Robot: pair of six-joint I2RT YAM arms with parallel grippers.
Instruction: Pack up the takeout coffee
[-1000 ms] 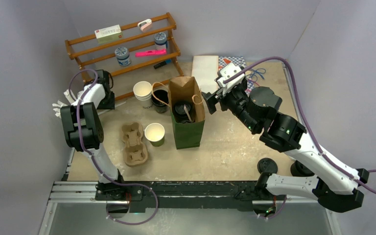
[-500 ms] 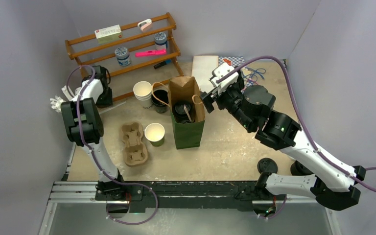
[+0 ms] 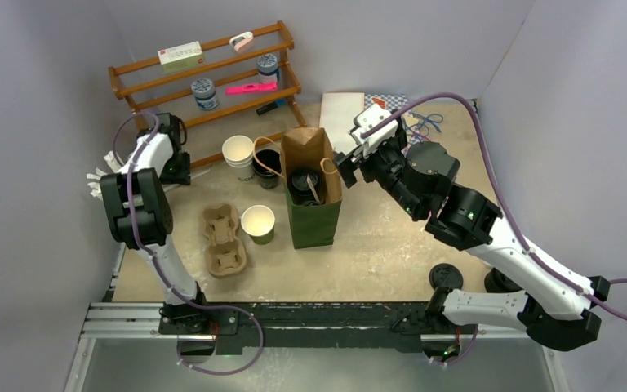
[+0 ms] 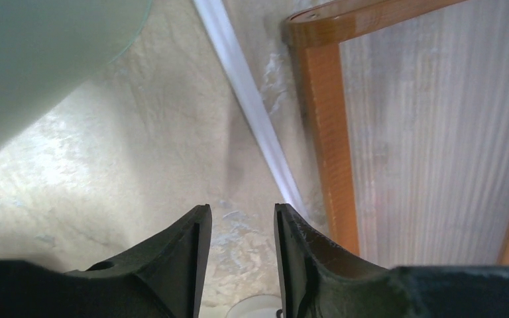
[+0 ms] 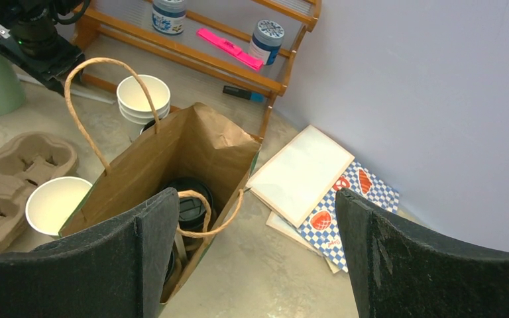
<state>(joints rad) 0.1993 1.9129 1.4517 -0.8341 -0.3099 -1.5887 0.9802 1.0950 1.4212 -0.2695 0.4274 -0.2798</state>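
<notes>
The takeout coffee [image 3: 304, 186] stands inside the open brown paper bag [image 3: 312, 214]; only its black sip lid shows, also in the right wrist view [image 5: 189, 207]. My right gripper [image 3: 348, 170] hangs just right of the bag's mouth, open wide and empty [image 5: 255, 199], touching nothing. My left gripper [image 3: 176, 166] is far left, low over the table beside the wooden rack's foot [image 4: 325, 132]. Its jaws [image 4: 238, 218] stand a little apart with nothing between them.
A lidless green cup [image 3: 258, 223] and a cardboard cup carrier [image 3: 222, 238] sit left of the bag. Stacked white cups [image 3: 237, 153] and a black cup [image 3: 268, 170] stand behind it. Wooden rack [image 3: 208, 77] at back left. Paper sheets [image 3: 341, 114] at back. A loose black lid [image 3: 445, 275].
My right gripper has stayed by the bag's mouth, still open. My left arm has shifted a little near the rack.
</notes>
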